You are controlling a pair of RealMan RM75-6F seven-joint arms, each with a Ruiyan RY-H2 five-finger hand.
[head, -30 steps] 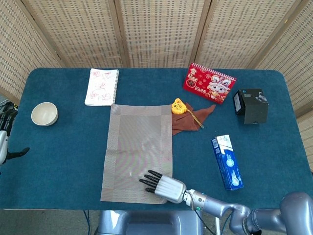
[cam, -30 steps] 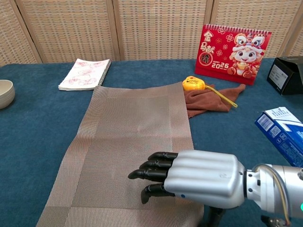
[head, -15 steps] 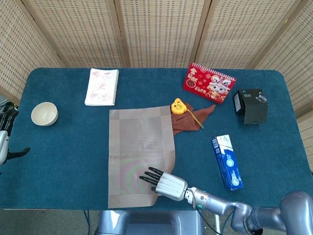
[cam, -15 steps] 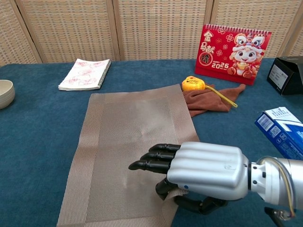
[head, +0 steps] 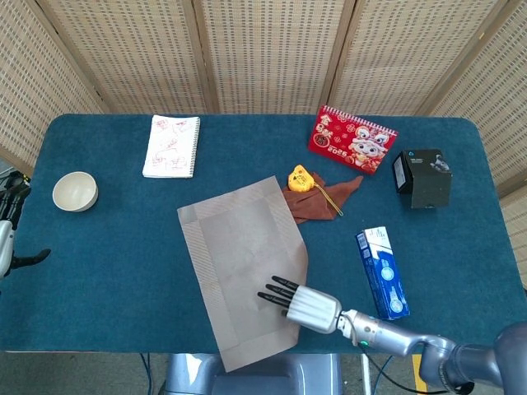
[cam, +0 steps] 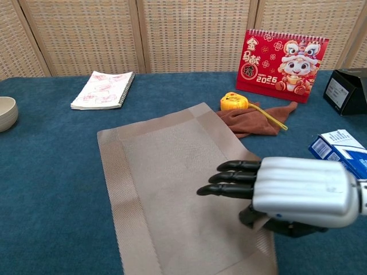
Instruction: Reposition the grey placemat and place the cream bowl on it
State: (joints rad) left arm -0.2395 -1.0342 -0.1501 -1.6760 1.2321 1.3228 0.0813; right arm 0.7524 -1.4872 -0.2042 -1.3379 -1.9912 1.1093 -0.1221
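The grey placemat (head: 241, 265) lies skewed on the blue table, its near end hanging over the front edge; the chest view shows the placemat (cam: 172, 183) wide across the foreground. My right hand (head: 301, 303) grips its right edge near the front. In the chest view the right hand (cam: 289, 193) lays its dark fingers (cam: 229, 177) flat on top and has its thumb tucked under the edge. The cream bowl (head: 75, 191) stands upright at the far left, cut by the frame in the chest view (cam: 6, 113). My left hand (head: 8, 234) hovers off the table's left edge, fingers apart, empty.
A spiral notebook (head: 171, 146) lies behind the mat. A yellow tape measure (head: 300, 178) sits on a brown cloth (head: 319, 201) touching the mat's far right corner. A red calendar (head: 352, 139), a black box (head: 424, 178) and a blue-white carton (head: 382, 272) occupy the right side.
My right hand has moved rightward holding the mat's edge. The mat has turned: its near end swung right and over the table front, its far right corner stayed by the cloth.
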